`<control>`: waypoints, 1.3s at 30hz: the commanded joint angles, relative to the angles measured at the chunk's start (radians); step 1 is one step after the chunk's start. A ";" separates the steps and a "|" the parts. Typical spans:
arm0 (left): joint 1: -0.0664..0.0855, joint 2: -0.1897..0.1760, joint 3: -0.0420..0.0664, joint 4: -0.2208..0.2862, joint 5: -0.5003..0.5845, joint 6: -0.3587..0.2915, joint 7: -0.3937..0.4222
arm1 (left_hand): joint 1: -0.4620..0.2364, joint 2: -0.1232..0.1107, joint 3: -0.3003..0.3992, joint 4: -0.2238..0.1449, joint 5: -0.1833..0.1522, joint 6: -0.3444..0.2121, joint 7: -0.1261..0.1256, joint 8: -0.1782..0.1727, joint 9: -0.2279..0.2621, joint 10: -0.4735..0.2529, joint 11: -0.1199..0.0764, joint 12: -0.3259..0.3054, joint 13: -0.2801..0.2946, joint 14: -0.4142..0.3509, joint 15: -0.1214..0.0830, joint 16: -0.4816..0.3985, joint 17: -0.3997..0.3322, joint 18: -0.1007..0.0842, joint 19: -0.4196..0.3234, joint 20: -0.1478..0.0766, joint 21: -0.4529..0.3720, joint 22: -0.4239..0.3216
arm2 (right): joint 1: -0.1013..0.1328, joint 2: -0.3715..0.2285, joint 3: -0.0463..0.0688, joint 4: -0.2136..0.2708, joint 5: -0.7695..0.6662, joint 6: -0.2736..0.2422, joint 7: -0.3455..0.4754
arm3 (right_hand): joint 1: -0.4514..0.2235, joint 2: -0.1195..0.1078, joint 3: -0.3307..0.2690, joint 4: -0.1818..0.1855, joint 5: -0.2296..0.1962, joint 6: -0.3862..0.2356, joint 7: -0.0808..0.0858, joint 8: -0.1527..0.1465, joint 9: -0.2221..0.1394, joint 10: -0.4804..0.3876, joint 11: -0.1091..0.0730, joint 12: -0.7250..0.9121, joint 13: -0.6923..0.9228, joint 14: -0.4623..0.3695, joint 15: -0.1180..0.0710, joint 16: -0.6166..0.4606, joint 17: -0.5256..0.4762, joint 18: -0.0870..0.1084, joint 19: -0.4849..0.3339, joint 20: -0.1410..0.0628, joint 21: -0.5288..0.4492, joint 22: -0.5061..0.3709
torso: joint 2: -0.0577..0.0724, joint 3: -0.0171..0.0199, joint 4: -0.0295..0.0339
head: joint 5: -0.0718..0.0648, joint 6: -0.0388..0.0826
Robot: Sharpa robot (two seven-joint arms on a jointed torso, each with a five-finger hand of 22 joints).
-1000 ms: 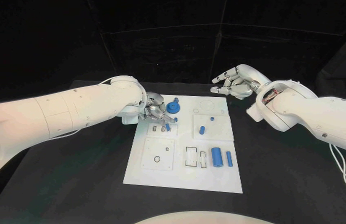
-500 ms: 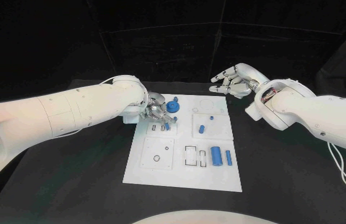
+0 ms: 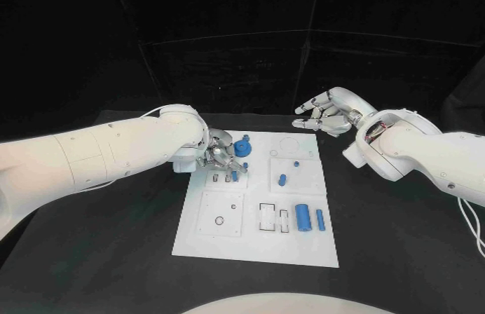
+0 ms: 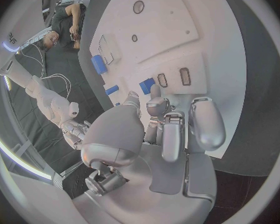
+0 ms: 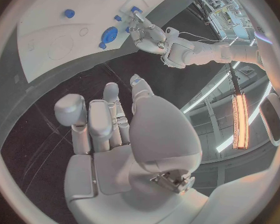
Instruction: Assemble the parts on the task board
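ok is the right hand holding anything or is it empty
Empty. The right hand hovers past the far right corner of the task board, off the board, and the right wrist view shows its fingers apart with nothing between them.

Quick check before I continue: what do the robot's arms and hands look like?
Both arms are smooth, glossy white shells. The left hand and right hand are silver metal with rounded grey fingers. A thin white cable loops beside the right arm.

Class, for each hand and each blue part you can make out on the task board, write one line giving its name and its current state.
left hand: fingers around a small blue part at the board's far left.
right hand: holds nothing, fingers apart, beyond the board's far edge.
round blue part: on the board beside the left hand.
large blue cylinder: lying flat.
slim blue pin: lying flat beside the cylinder.
task board: flat on the table.
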 commanded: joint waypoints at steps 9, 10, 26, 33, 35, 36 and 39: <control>0.001 0.006 -0.001 -0.004 -0.007 0.025 -0.011 | 0.015 0.007 0.002 -0.016 -0.001 -0.009 -0.001 0.007 0.007 0.006 -0.003 0.006 0.001 0.101 -0.005 0.007 0.247 -0.018 0.003 -0.005 0.008 0.005 | 0.002 0.003 0.001 -0.001 0.000 0.004 0.004 | 0.000 0.010 -0.005 0.000 0.007 0.007 0.000 0.003 0.001 0.002 -0.004 -0.002 -0.003 0.011 -0.001 -0.006 -0.002 0.016 -0.007 -0.002 -0.005 -0.002 | 0.001 0.0004 0.0001 | -0.003 -0.003; 0.001 0.006 -0.001 -0.004 -0.007 0.026 -0.011 | 0.016 0.007 0.002 -0.018 -0.001 -0.010 -0.001 0.007 0.008 0.006 -0.003 0.006 0.001 0.101 -0.005 0.007 0.247 -0.018 0.003 -0.005 0.008 0.005 | 0.002 0.004 0.001 -0.001 0.000 0.004 0.004 | 0.000 0.011 -0.005 0.000 0.008 0.007 0.000 0.003 0.001 0.002 -0.004 -0.001 -0.002 0.011 -0.001 -0.006 -0.002 0.016 -0.007 -0.002 -0.005 -0.002 | 0.000 0.0003 -0.0001 | -0.003 -0.003; -0.001 0.015 -0.006 -0.007 -0.023 0.051 -0.015 | 0.038 0.009 0.010 -0.047 -0.001 -0.017 0.000 0.011 0.019 0.003 -0.003 0.003 0.000 0.102 -0.004 0.009 0.250 -0.019 0.001 -0.005 0.014 0.013 | 0.002 0.006 0.001 -0.002 0.000 0.006 0.003 | 0.002 0.012 -0.005 -0.001 0.009 0.007 0.000 0.003 0.001 0.002 -0.004 -0.001 -0.002 0.011 -0.001 -0.007 -0.002 0.016 -0.007 -0.002 -0.005 -0.003 | 0.001 -0.0004 0.0009 | -0.003 -0.007; -0.001 0.015 -0.007 -0.006 -0.026 0.049 -0.015 | 0.047 0.012 0.016 -0.058 0.000 -0.020 0.000 0.013 0.023 0.003 -0.003 0.003 0.000 0.102 -0.004 0.010 0.251 -0.019 0.000 -0.005 0.015 0.016 | 0.002 0.008 0.001 -0.004 0.000 0.007 0.002 | 0.002 0.012 -0.005 -0.001 0.009 0.007 0.000 0.003 0.001 0.002 -0.004 -0.001 -0.002 0.011 -0.001 -0.007 -0.002 0.016 -0.007 -0.002 -0.005 -0.003 | 0.001 -0.0004 0.0005 | -0.002 -0.010; -0.002 0.015 -0.007 -0.005 -0.026 0.045 -0.015 | 0.052 0.016 0.021 -0.064 0.000 -0.021 0.000 0.013 0.025 0.003 -0.003 0.003 0.001 0.102 -0.004 0.010 0.251 -0.019 0.000 -0.005 0.016 0.016 | 0.002 0.009 0.001 -0.004 0.000 0.008 0.001 | 0.002 0.012 -0.005 -0.001 0.009 0.007 0.000 0.003 0.001 0.002 -0.004 -0.001 -0.002 0.011 -0.001 -0.007 -0.002 0.016 -0.007 -0.002 -0.005 -0.003 | 0.001 -0.0004 0.0004 | -0.002 -0.010; -0.002 0.015 -0.007 -0.004 -0.026 0.039 -0.015 | 0.062 0.025 0.032 -0.073 0.000 -0.022 -0.001 0.014 0.027 0.003 -0.004 0.003 0.002 0.102 -0.005 0.010 0.251 -0.019 -0.001 -0.005 0.016 0.018 | 0.002 0.009 0.001 -0.004 0.000 0.008 0.001 | 0.002 0.012 -0.005 -0.001 0.009 0.007 0.000 0.003 0.001 0.002 -0.004 -0.001 -0.002 0.011 -0.001 -0.007 -0.002 0.016 -0.007 -0.002 -0.005 -0.003 | 0.001 -0.0004 0.0001 | -0.003 -0.011; -0.002 0.014 -0.007 -0.002 -0.026 0.029 -0.014 | 0.119 0.052 0.080 -0.116 0.001 -0.030 -0.006 0.012 0.031 0.002 -0.009 0.002 0.003 0.102 -0.008 0.010 0.252 -0.018 -0.002 -0.006 0.017 0.019 | 0.002 0.010 0.001 -0.005 0.000 0.008 0.001 | 0.002 0.012 -0.005 -0.001 0.009 0.007 0.000 0.003 0.001 0.002 -0.004 -0.001 -0.002 0.011 -0.001 -0.007 -0.002 0.016 -0.007 -0.002 -0.005 -0.003 | 0.001 -0.0005 0.0005 | -0.003 -0.012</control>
